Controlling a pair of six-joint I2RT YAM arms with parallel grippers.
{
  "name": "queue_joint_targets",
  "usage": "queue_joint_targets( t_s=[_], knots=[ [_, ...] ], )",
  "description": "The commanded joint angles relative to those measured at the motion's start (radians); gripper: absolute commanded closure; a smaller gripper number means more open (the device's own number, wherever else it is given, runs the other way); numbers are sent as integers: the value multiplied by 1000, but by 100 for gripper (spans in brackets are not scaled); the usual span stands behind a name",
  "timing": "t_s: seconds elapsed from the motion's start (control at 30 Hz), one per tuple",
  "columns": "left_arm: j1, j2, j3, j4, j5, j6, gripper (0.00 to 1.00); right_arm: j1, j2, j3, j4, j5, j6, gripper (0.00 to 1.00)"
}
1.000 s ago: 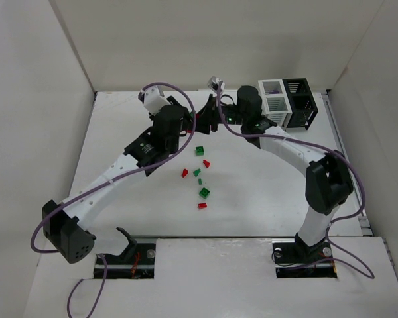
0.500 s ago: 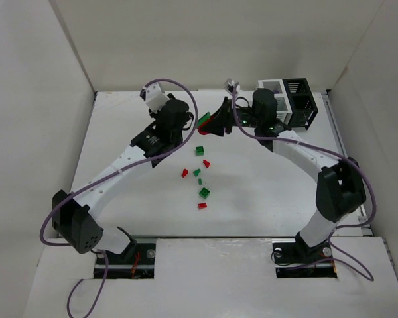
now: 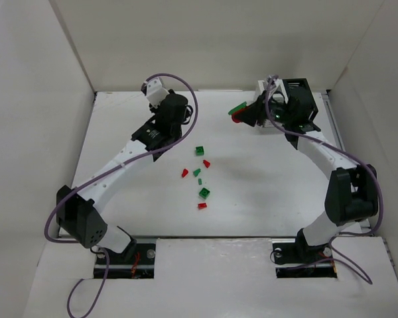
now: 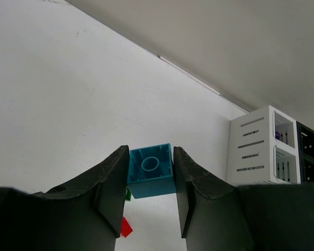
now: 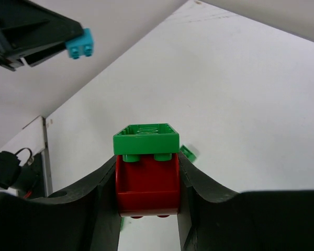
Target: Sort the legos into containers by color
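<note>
On the left, the left jaws are pinched shut on a teal brick [image 4: 150, 170], held up off the desk [image 3: 265, 192]. In the middle, about seven red and green legos [image 3: 200, 173] lie loose and unsorted. On the right, the right jaws clamp a red brick [image 5: 147, 183] with a green brick [image 5: 146, 138] stuck on top, just beside the white bin [image 4: 254, 146], which adjoins the black bin [image 3: 302, 93]. I'd say much of the sorting is not yet done.

The black bin [image 4: 312, 157] runs off the left wrist view's right edge. Inside the white bin [image 4: 254, 151] only purple slivers show through its slats. From above, the right arm [image 3: 318, 149] hides most of the white one.
</note>
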State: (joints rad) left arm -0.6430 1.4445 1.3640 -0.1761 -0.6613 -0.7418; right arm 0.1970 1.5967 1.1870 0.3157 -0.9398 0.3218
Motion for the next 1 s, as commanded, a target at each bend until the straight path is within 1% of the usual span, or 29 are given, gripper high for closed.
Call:
queue_joint_targets(
  t_s=[0.0,0.17,0.23,0.27,0.3,0.4,0.43,0.5,0.53,0.57,0.63,0.67,0.7,0.8,0.83,0.87,0.9,0.97],
  knots=[
    [14,2,50,21,55,38,94,-53,-55,-13,14,2,-1,100],
    [25,2,41,79,136,93,94,-90,-64,-13,-29,15,-41,100],
    [25,11,41,93,173,108,94,-99,-76,-13,-61,61,-53,100],
    [25,11,31,134,196,151,94,-111,-86,-13,-72,77,-67,100],
    [25,20,21,157,219,163,94,-120,-98,-13,-96,93,-78,100],
    [25,59,21,289,360,238,91,-165,-138,-13,-139,179,-78,100],
    [25,77,49,308,444,266,91,-178,-152,-13,-183,244,-78,100],
    [25,149,101,317,494,275,91,-215,-193,-23,-230,315,-78,100],
    [25,175,156,317,520,292,91,-226,-210,-23,-259,349,-78,100],
    [25,198,179,328,558,304,91,-240,-227,-33,-280,436,-78,100],
    [25,267,227,342,595,315,91,-240,-271,-33,-326,542,-78,100],
    [25,289,275,342,641,324,91,-249,-283,-33,-369,647,-78,100],
    [25,310,300,358,663,334,91,-249,-293,-33,-389,694,-78,100],
    [16,434,406,420,759,358,91,-260,-328,-23,-428,809,-69,100],
    [16,435,437,420,793,358,91,-260,-328,-23,-438,826,-69,100],
    [16,495,470,429,822,358,91,-271,-339,-23,-438,844,-57,100],
    [6,528,547,438,880,358,91,-271,-339,-32,-438,867,-47,100],
    [-6,621,627,438,919,358,90,-289,-349,-32,-448,891,-47,100]
  ],
)
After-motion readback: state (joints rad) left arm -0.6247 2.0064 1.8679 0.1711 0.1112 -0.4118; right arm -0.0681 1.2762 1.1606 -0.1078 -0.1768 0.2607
